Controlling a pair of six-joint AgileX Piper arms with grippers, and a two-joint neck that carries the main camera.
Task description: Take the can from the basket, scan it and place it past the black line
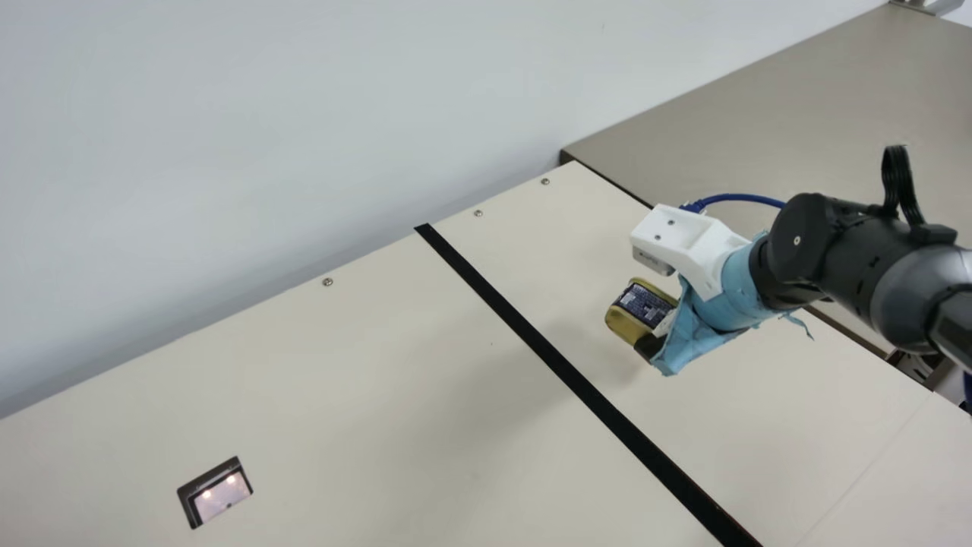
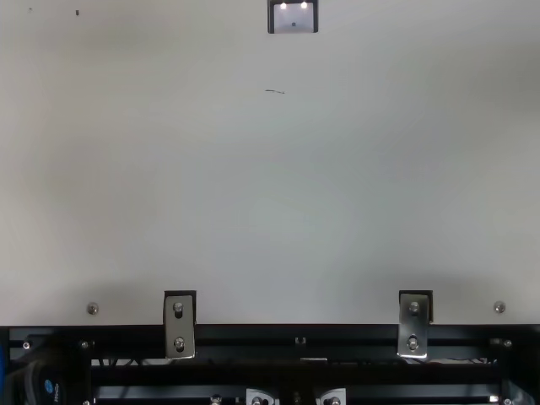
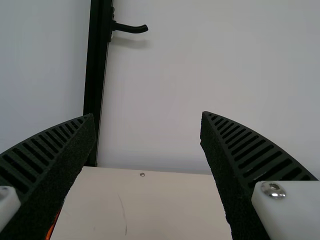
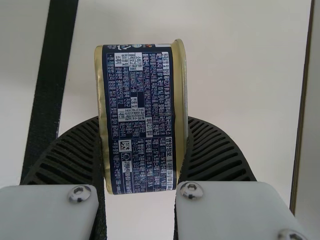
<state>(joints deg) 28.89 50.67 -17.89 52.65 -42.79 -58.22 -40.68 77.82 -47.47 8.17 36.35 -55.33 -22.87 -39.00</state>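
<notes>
Right wrist view, can (image 4: 139, 120) pinched by right gripper (image 1: 654, 331), long axis along the fingers, label facing camera

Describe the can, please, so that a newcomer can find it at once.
Find the cream table, then its black line. To that line's right in the main view, the right gripper holds the can. Unlike the black fingers beside it, it is gold with a dark blue label.

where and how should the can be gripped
Probably across the can's two opposed gold-edged ends, one finger against each, coming in from a short side, as the right gripper holds it. Those ends look roughly parallel and closer together than the label face is long, so they should seat well.
</notes>
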